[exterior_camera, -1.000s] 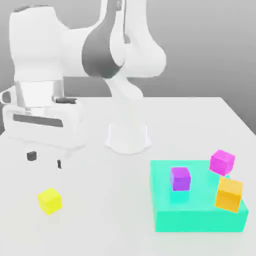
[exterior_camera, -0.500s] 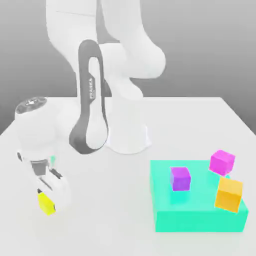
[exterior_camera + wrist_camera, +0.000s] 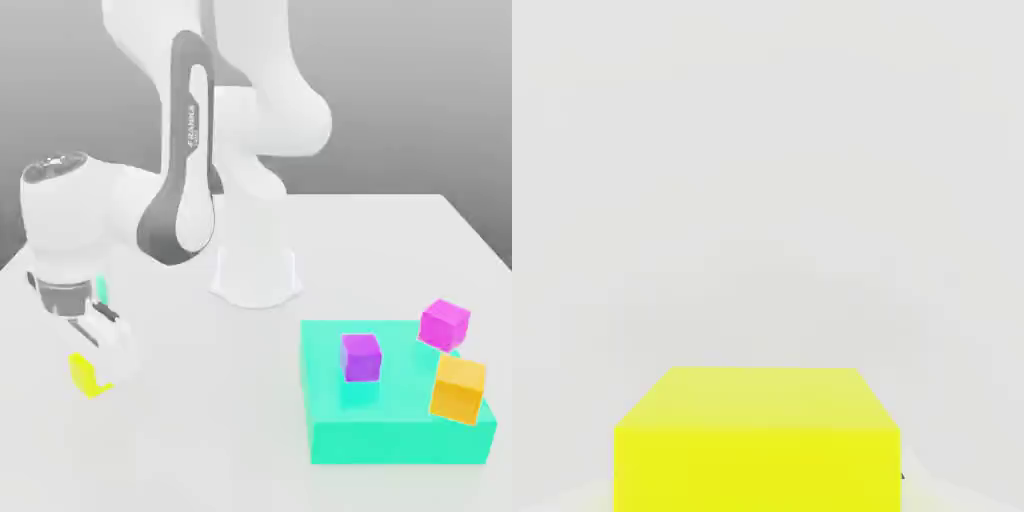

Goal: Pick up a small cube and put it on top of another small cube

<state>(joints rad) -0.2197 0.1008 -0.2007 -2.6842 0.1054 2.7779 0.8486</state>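
Yellow cube pinched in closed pincer, flat face toward hand camera, no long axis

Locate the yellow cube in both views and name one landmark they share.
Exterior view: the yellow cube sits low at the exterior view's left, at the gripper, partly covered by it.
Hand view: the cube is large and close.
Shared landmark: the white table, seen behind the cube.

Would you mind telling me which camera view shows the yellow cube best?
The hand view shows the yellow cube best: it sits large and unobstructed, with its top and one side face plain to see. In the exterior view, just a sliver of the cube peeks out beside the gripper, which covers the rest.
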